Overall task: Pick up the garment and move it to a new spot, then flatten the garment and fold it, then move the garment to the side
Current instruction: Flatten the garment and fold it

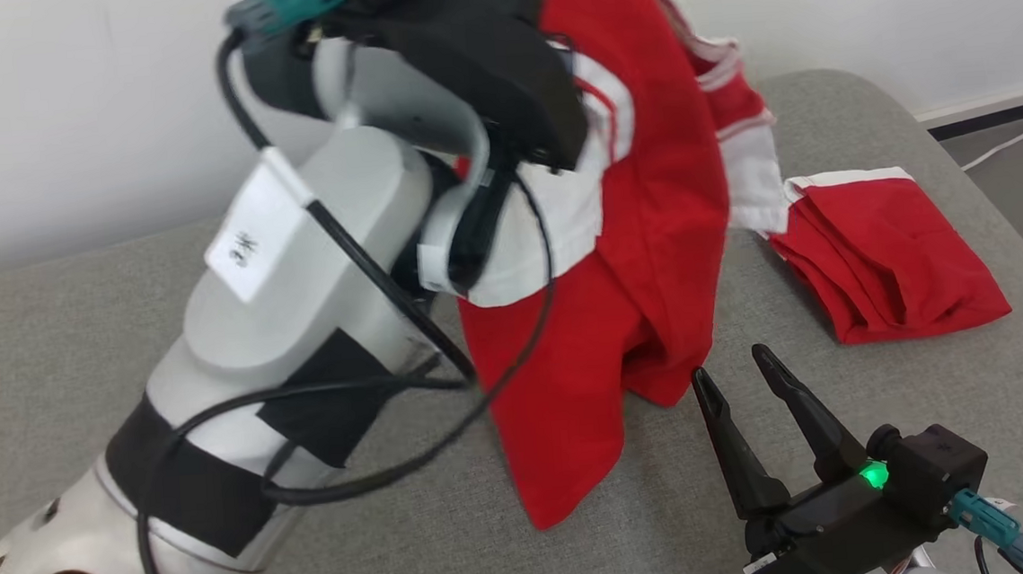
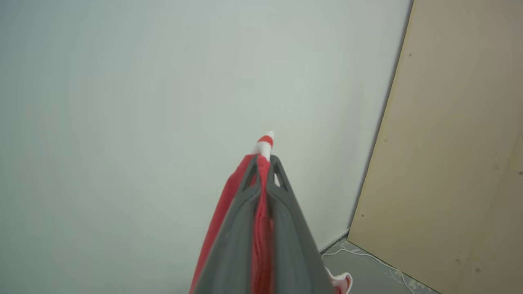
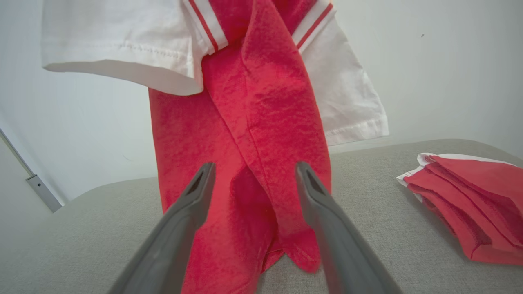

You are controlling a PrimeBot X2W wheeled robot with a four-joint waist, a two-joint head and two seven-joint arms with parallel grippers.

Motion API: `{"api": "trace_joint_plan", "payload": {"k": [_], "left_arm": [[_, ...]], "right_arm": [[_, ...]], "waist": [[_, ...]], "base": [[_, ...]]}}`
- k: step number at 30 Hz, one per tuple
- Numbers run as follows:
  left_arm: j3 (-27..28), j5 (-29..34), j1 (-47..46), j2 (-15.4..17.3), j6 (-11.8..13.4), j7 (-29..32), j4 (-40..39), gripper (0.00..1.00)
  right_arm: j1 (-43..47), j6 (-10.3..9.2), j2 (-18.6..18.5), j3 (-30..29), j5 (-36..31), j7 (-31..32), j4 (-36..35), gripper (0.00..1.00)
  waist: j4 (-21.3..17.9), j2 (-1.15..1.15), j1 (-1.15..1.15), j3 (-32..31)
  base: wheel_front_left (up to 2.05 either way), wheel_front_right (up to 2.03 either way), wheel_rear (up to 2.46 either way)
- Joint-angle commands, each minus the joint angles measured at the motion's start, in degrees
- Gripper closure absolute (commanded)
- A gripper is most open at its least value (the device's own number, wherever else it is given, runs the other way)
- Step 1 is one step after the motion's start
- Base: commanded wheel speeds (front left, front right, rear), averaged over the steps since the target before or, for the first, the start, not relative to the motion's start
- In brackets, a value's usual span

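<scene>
Where the garment (image 1: 660, 222) hangs: a red T-shirt with white sleeves and striped trim, dangling from above with its lower hem crumpled on the grey cushioned surface (image 1: 75, 353).
Left side: the left gripper (image 2: 264, 160) is clamped tight on a bunched fold of the garment. Red cloth fills the slit between its fingers (image 2: 237, 228), and a red-and-white striped tip pokes out past them.
Right side: the right gripper (image 1: 728, 364) stands spread wide and holds nothing, low over the surface, its tips just beside the hanging hem.
Head view gives: the left arm (image 1: 295, 284) raised and crossing in front of the shirt, and a green light (image 1: 873, 476) on the right gripper's body.
Left wrist view gives: the pinch itself, against a pale wall (image 2: 163, 102), a beige panel (image 2: 457, 143) and a white cable (image 2: 359, 254) on the floor.
Right wrist view gives: both white sleeves spread either side of the red body, seen from low down.
Other cloth: a folded red garment (image 1: 888, 265) with white trim lies on the surface to the robot's right, apart from the hanging one.
</scene>
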Motion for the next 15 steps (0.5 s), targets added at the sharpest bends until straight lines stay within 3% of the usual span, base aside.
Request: {"api": "trace_joint_plan", "payload": {"k": [1, 15], "left_arm": [[1.46, -1.00, 1.83, 1.48, 0.91, -1.02, 1.99, 1.00], [5.67, -5.35, 14.51, 12.01, 3.60, 0.47, 14.17, 1.00]], "right_arm": [[0.26, -0.11, -0.03, -0.19, -0.52, -0.08, -0.24, 0.00], [0.65, -0.11, -0.03, -0.76, -1.45, 0.87, -1.55, 0.00]], "waist": [[0.48, 0.00, 0.00, 0.01], [4.61, 0.00, 0.00, 0.42]], "base": [[0.00, 0.00, 0.00], [0.00, 0.00, 0.00]]}}
